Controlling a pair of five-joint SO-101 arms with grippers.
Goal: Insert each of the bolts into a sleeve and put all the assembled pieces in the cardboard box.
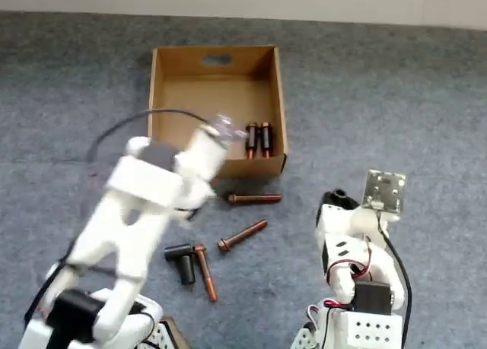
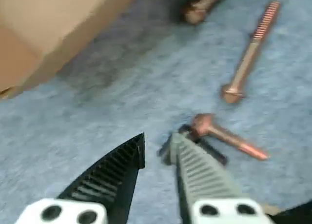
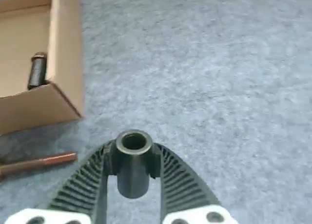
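The table (image 1: 396, 83) was grey-blue and faintly mottled. The box (image 1: 163, 83) was plain brown cardboard. The bolts (image 1: 243, 235) were copper-coloured, with fine ridges of thread at one end. The sleeves (image 1: 179, 251) were black. The arms (image 1: 144, 204) were white, and the right one carried red wires (image 1: 338, 269). The fingers (image 3: 78, 190) of the right gripper (image 3: 131, 150) were black with a ribbed pattern. On the left gripper (image 2: 156, 142) one ribbed finger (image 2: 112, 180) was black and the other looked grey-green.
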